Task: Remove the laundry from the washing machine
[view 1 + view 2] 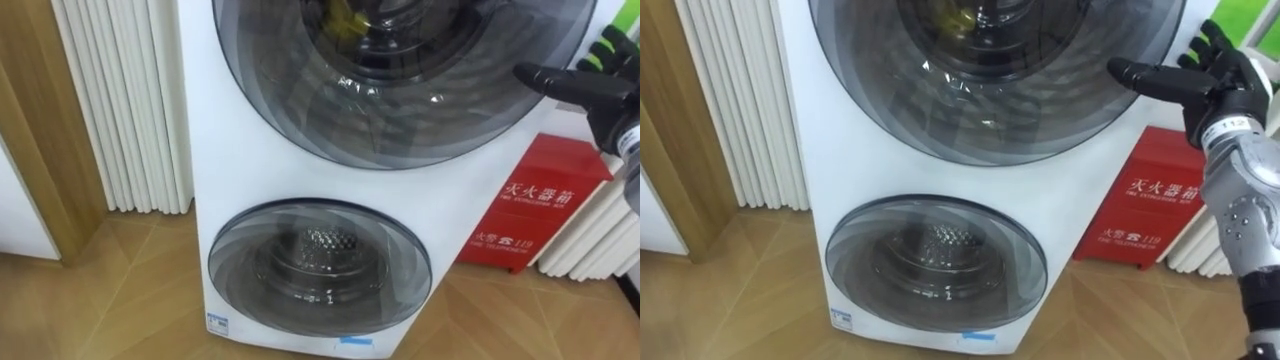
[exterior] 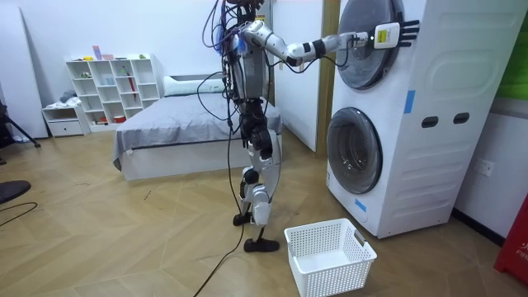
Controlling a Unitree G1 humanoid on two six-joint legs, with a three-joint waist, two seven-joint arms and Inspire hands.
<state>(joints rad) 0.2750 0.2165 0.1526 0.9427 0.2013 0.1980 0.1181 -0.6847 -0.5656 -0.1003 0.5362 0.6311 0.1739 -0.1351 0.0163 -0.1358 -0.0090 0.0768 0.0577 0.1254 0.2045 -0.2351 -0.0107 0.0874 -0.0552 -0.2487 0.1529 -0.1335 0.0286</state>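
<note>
The robot stands upright on a wooden herringbone floor (image 2: 124,231), facing a tall white washing machine (image 2: 437,124) with two round dark-glass doors, one above the other. Its right arm reaches out at shoulder height, and the right hand (image 1: 1205,85) lies at the right edge of the upper door (image 1: 400,90) with its fingers stretched out straight, grasping nothing; one fingertip touches the door's rim. The upper door covers its drum, and behind the glass a yellow piece of clothing (image 1: 345,18) shows near the top of the eye view. The lower door (image 1: 320,265) is also closed, with a perforated metal drum behind it. A white plastic laundry basket (image 2: 330,257) sits on the floor in front of the machine, just beside the robot's feet. To the machine's left stands a white ribbed panel (image 1: 120,100) against a wooden door frame (image 1: 40,130); to its right, a red cabinet (image 1: 530,205) rests on the floor. Behind the robot are a grey bed (image 2: 181,132) and a white cube shelf (image 2: 115,87) against the far wall.
</note>
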